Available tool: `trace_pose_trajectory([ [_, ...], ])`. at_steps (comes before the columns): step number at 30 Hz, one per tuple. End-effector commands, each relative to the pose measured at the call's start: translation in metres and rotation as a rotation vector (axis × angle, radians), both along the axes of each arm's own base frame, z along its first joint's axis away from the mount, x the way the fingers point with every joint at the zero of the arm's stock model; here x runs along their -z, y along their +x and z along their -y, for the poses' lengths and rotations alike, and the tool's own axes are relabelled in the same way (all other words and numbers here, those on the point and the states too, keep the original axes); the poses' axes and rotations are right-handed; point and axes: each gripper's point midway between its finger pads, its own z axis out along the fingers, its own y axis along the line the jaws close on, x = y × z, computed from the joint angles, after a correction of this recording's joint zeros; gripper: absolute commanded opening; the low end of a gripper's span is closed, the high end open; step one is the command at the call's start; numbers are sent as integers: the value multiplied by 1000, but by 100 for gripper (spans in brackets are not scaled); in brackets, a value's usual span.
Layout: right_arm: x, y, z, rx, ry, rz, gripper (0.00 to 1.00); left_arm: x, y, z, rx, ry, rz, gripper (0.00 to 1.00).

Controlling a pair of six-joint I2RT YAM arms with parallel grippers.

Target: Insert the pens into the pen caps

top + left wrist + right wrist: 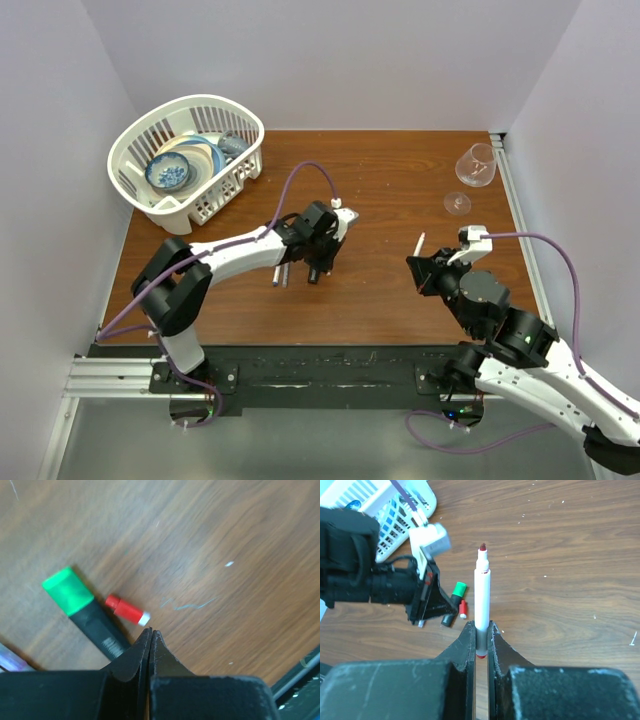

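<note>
Here — scratched wooden tabletop (400,180), pale walls (330,60).

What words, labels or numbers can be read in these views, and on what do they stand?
Nothing can be read.
marker: small pale print on its black barrel, too blurred to read.
white pen: no print visible.
red cap: no print visible.
</note>
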Motion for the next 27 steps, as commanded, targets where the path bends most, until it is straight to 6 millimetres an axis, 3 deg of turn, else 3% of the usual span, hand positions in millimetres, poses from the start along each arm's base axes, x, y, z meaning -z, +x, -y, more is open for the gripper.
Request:
trace_pose_trajectory([
  [1, 0, 3, 7, 34, -11, 17, 0, 14, 2, -10, -35, 35, 17, 0],
  [13, -2, 6, 8, 50, -5, 29, 0, 38, 2, -16, -59, 76, -5, 0],
  [27, -1, 6, 9, 54, -17, 32, 0, 38, 20, 16, -45, 6, -1, 0],
])
